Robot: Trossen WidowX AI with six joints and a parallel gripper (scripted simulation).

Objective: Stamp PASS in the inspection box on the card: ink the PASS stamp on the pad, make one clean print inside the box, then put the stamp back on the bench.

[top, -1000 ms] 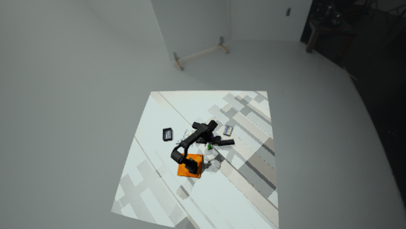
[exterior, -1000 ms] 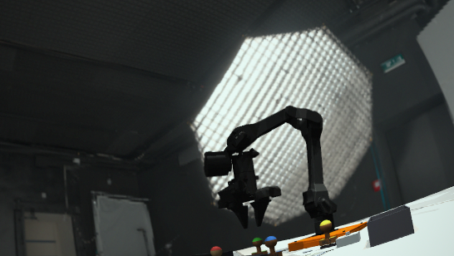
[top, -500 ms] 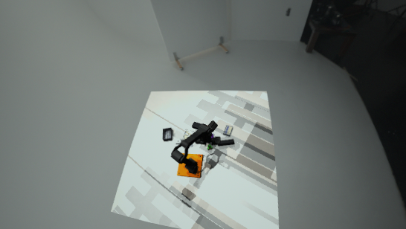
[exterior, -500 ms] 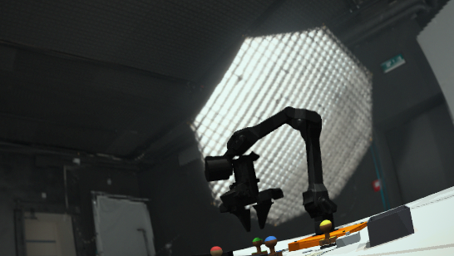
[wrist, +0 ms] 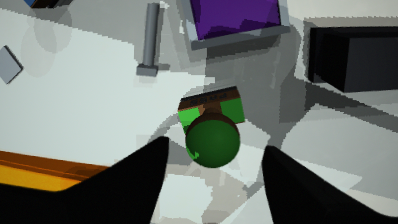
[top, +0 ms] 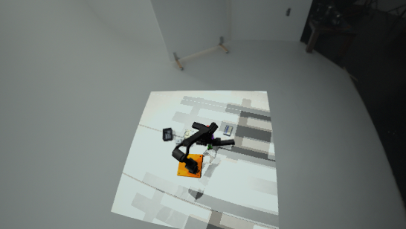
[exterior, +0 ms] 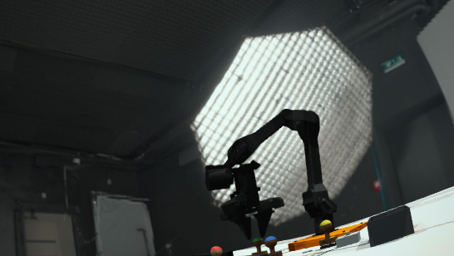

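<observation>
A green-topped stamp (wrist: 232,111) (exterior: 257,241) (top: 210,146) with a round knob and brown block stands upright on the bench; its lettering is too small to read. My gripper (wrist: 216,150) (exterior: 255,238) is part-way open and empty, pointing down above it, with the knob between the fingertips in the wrist view. An open pad with a purple surface (wrist: 237,17) (top: 212,137) lies beyond the stamp. A small blue and cream stamp pad (top: 228,130) lies farther off. Other stamps have red (exterior: 216,250), blue (exterior: 271,240) and yellow knobs (exterior: 325,225). The card's box cannot be made out.
A black block (wrist: 370,60) (top: 227,142) lies right of the purple pad in the wrist view. A grey bolt-like piece (wrist: 151,35) lies left of that pad. The orange base plate (wrist: 30,175) (top: 184,172) is near. A dark open box (top: 167,134) (exterior: 391,226) stands apart.
</observation>
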